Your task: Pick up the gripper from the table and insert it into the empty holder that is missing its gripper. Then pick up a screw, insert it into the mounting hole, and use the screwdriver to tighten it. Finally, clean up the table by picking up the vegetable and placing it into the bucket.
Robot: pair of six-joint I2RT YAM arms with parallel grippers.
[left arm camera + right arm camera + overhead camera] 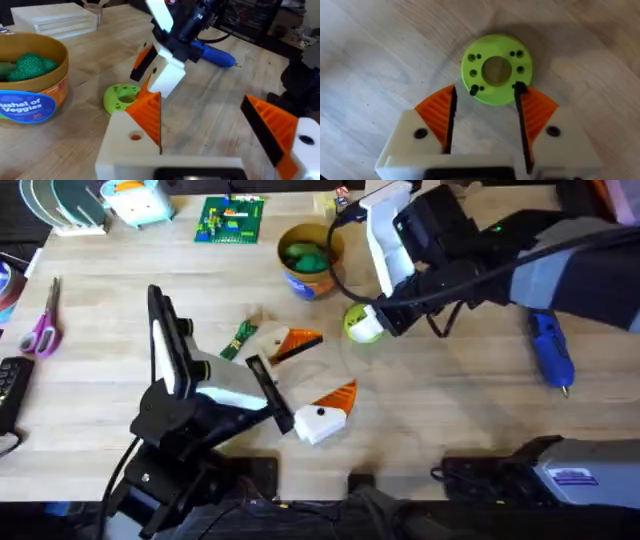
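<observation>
My left gripper is open wide over the table's middle, with nothing between its fingers. Its far finger is the cream holder, and the orange ribbed gripper sits in it. The mounting hole in its side shows orange. My right gripper is open, its tips at either side of a yellow-green disc with small holes. The dark-green vegetable lies left of the holder. Green toys fill the bucket. The blue screwdriver lies at the right.
Pink-handled scissors lie at the left edge. A green brick plate with coloured bricks sits at the back, left of the bucket. A stack of pale boards stands beyond the bucket. Bare wood stretches along the front right.
</observation>
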